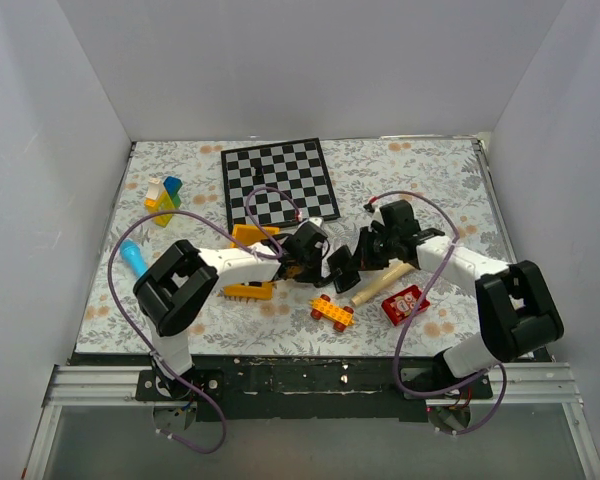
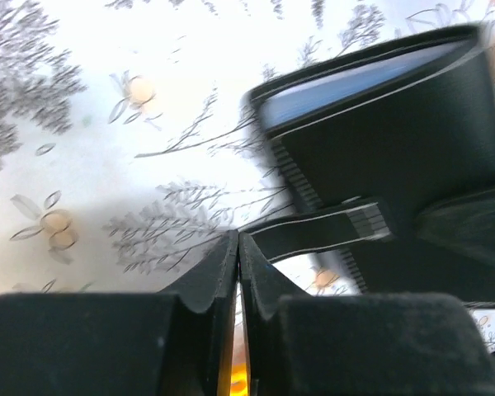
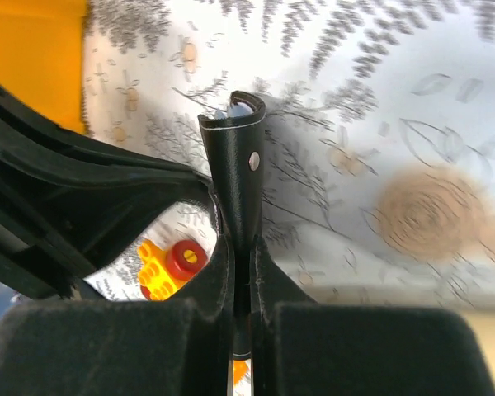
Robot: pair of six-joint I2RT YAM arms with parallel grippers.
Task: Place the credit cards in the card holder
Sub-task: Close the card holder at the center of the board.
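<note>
The card holder (image 1: 341, 268), a black folding wallet, is held off the cloth between my two grippers. In the left wrist view it (image 2: 396, 140) fills the right side, with its blue-grey inside showing along the top edge. My right gripper (image 3: 242, 247) is shut on the edge of its black body, which stands up from the jaws with a silver stud. In the top view the right gripper (image 1: 368, 250) is just right of the wallet. My left gripper (image 2: 238, 238) is shut, with the end of the wallet's black strap pinched between its tips. It (image 1: 323, 260) is just left of the wallet. No credit card can be made out.
A chessboard (image 1: 275, 180) lies at the back. Coloured blocks (image 1: 163, 195) and a blue object (image 1: 133, 257) are at the left. Orange pieces (image 1: 248, 291) lie under the left arm. A yellow-and-red brick car (image 1: 332, 311), a wooden stick (image 1: 380, 285) and a red packet (image 1: 404, 304) are in front.
</note>
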